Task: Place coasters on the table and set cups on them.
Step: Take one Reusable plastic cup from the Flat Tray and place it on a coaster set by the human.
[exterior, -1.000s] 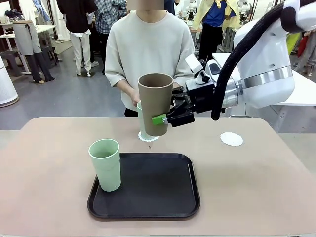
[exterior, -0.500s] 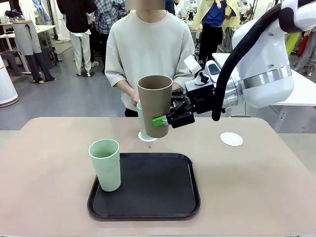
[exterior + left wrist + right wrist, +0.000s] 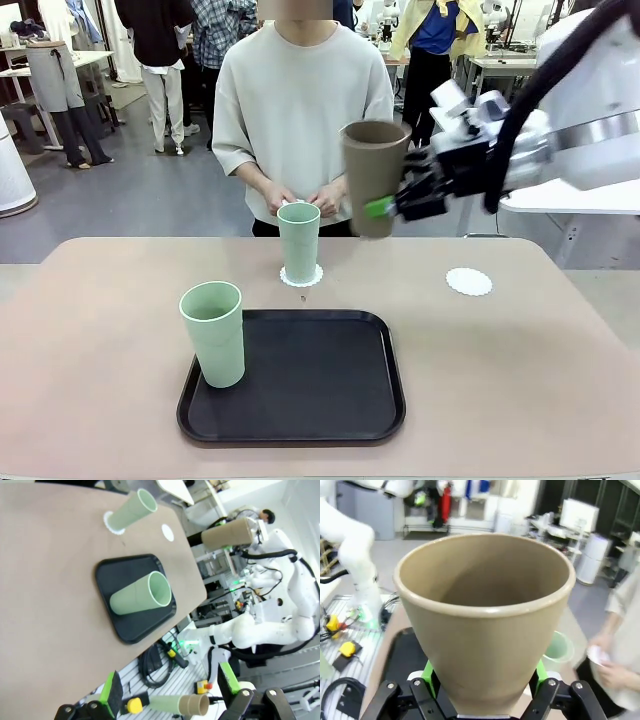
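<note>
Right hand [image 3: 379, 207] holds brown cup [image 3: 372, 160] above beige table [image 3: 520, 350].

Brown cup [image 3: 375, 178] upright in air, above far edge of beige table [image 3: 520, 380]; pale green cup [image 3: 298, 240] upright on lace-edged coaster [image 3: 301, 277], far middle; second green cup [image 3: 213, 332] upright on black tray [image 3: 310, 380], middle of left edge; bare coaster [image 3: 469, 281] far right.

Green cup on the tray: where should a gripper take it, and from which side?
Take the green cup by its side wall near mid-height, fingers level, coming from the robot's left. It stands upright, handleless and tapered, at the tray's left edge, on the left arm's side.
</note>
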